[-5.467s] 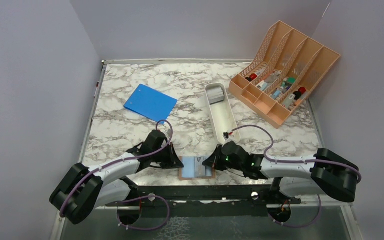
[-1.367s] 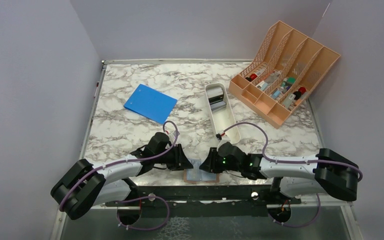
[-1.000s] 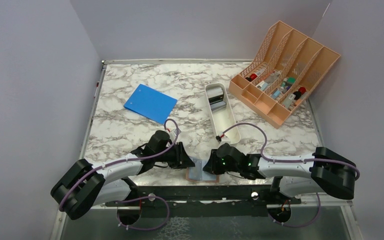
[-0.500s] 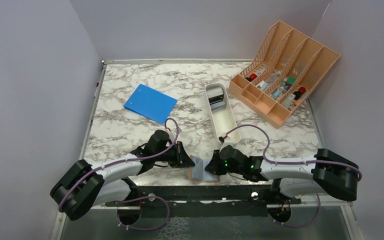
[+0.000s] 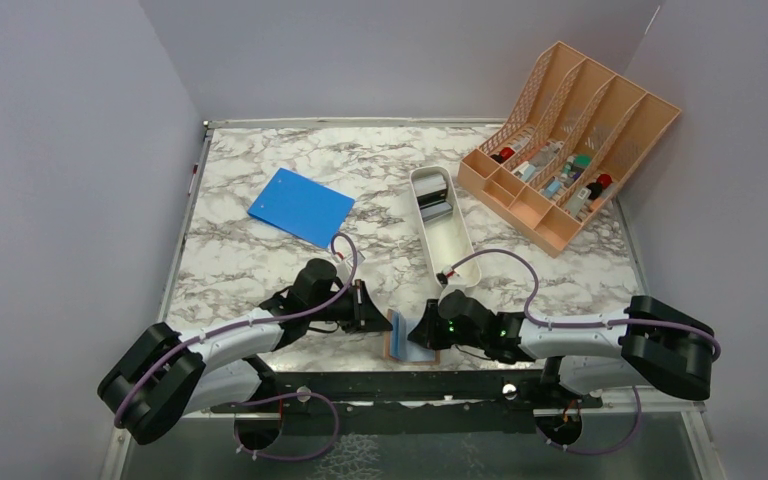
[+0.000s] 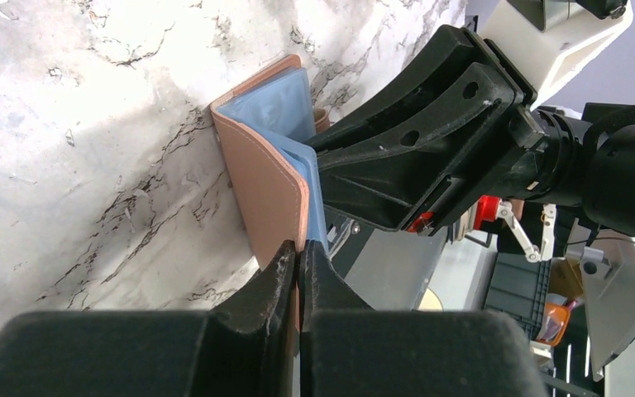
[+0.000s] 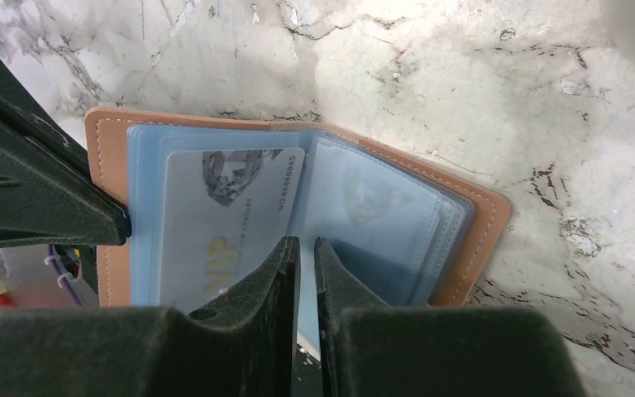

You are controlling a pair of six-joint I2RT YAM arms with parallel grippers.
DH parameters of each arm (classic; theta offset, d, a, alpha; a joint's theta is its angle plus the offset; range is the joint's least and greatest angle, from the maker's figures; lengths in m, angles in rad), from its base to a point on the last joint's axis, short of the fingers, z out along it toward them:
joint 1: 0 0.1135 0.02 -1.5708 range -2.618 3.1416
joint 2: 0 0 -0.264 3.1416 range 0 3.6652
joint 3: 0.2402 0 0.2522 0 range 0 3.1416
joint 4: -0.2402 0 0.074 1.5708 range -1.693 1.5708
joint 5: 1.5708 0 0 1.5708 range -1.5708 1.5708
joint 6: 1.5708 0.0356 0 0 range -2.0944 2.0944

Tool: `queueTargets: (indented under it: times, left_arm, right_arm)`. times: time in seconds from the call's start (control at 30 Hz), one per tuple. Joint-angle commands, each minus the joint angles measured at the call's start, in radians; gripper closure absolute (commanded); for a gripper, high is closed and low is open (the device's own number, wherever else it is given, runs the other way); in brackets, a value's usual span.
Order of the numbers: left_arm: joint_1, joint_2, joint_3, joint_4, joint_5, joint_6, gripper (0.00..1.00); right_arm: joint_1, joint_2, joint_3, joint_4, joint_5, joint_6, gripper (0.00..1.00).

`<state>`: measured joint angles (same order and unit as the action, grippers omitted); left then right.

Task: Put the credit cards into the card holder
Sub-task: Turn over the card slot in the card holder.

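The brown card holder (image 5: 397,338) lies at the table's near edge, half folded, its pale blue sleeves showing. My left gripper (image 5: 378,318) is shut on its left flap (image 6: 269,178) and holds the flap raised almost upright. My right gripper (image 5: 422,335) is shut over the right half (image 7: 471,231) by the fold, its fingertips (image 7: 302,244) over the blue sleeves. A silver-grey credit card (image 7: 223,215) marked VIP sits inside a sleeve. More credit cards (image 5: 433,208), dark and silver, lie in the far end of the white tray.
The long white tray (image 5: 457,250) stands just beyond my right gripper. A blue notebook (image 5: 300,206) lies at the back left. A peach lattice organiser (image 5: 570,140) with small items stands at the back right. The black rail runs right below the card holder.
The card holder lay open and flat; my left gripper has lifted its left flap up and toward the right, so it now stands half folded. My right gripper stays on the right half.
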<state>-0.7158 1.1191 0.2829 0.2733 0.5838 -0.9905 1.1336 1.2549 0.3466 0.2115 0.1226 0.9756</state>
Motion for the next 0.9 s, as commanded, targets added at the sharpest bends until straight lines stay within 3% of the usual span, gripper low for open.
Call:
queueTargets:
  times: [0.0, 0.4, 0.87]
  left_arm:
    - [-0.005, 0.006, 0.013, 0.060, 0.036, 0.003, 0.97]
    - [-0.005, 0.029, 0.018, 0.058, 0.027, 0.010, 0.86]
    - [-0.022, 0.058, 0.035, 0.028, -0.013, 0.033, 0.84]
  right_arm:
    - [0.008, 0.015, -0.023, -0.035, 0.038, 0.001, 0.83]
    - [0.008, 0.011, -0.023, -0.038, 0.041, 0.002, 0.83]
    - [0.008, 0.002, -0.027, -0.039, 0.039, 0.001, 0.83]
